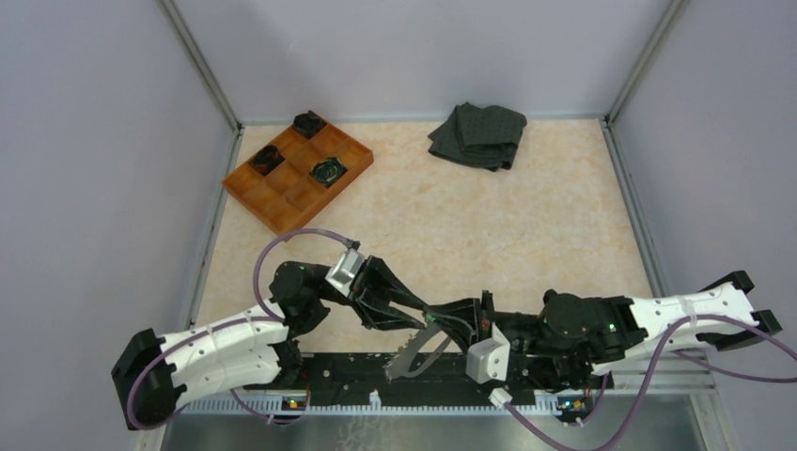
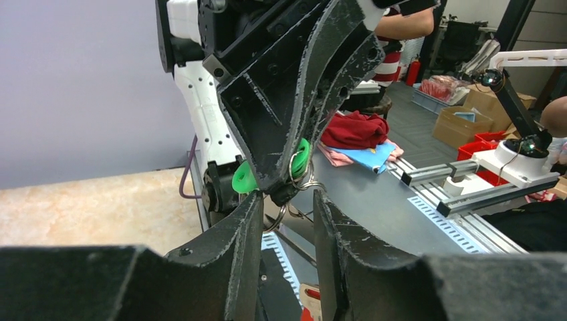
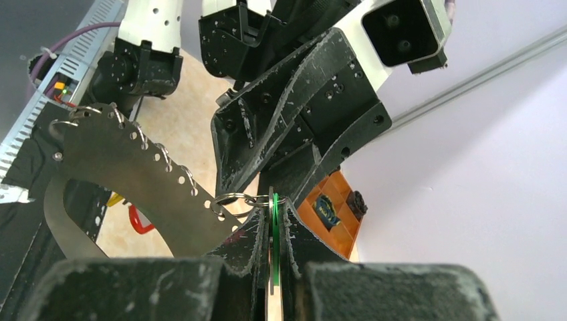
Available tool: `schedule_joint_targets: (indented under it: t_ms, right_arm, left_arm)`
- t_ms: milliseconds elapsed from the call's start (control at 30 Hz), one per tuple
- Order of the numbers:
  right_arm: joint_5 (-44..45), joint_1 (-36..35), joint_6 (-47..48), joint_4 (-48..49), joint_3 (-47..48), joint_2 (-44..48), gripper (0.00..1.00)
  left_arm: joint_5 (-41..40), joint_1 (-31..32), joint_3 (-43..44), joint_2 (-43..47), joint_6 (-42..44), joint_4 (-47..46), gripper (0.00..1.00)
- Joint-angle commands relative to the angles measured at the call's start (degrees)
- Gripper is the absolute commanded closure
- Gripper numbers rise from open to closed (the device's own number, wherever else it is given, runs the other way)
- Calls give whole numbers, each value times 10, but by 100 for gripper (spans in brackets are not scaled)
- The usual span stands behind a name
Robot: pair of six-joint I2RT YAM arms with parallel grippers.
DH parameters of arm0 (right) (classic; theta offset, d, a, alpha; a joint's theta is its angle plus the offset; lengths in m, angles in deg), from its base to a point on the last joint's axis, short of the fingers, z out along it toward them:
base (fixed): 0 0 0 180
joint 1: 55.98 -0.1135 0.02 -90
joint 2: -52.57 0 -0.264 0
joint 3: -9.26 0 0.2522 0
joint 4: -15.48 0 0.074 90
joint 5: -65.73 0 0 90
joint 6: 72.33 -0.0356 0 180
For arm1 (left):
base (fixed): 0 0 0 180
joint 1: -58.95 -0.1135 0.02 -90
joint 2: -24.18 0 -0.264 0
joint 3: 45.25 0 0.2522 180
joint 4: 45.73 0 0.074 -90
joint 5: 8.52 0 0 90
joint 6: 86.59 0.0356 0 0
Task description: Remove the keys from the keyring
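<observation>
The keyring (image 3: 231, 198) is a thin grey wire loop held in the air, threaded through the end hole of a curved, perforated grey metal strip (image 3: 134, 160). A second small loop (image 3: 257, 198) links it to a flat green tag (image 3: 274, 227), clamped edge-on in the right gripper (image 3: 273, 212). The keys cannot be made out.

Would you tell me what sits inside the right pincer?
A green tag, edge-on, clamped in the right pincer, linked to the keyring; its lower part is hidden by the fingers.
</observation>
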Motion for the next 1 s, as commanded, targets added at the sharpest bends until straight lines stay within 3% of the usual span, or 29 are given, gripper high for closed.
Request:
schedule_joint_targets:
  t_ms: [0,133,300,367,567,967]
  right_arm:
    - [19,-6,8,43,-3,0,100]
    - [33,-7,15,45,-9,-2,100]
    - [51,-7,24,53,-17,-1,100]
    - [62,-6,28,55,-21,-2,100]
    - [84,-7,41,53,-25,0,100]
    - [137,-6,58,16,-39,-12,100]
  left_arm:
    - [2,-1,-17,-23,-30,-76,62]
    - [9,0,-26,-45,-58,-126,65]
    - [3,-1,-32,-57,-71,-141,80]
    - [1,-1,-31,-61,-75,-137,89]
    - [-38,-2,-31,-64,-80,-91,100]
    - [-137,-23,-32,-70,-216,3,100]
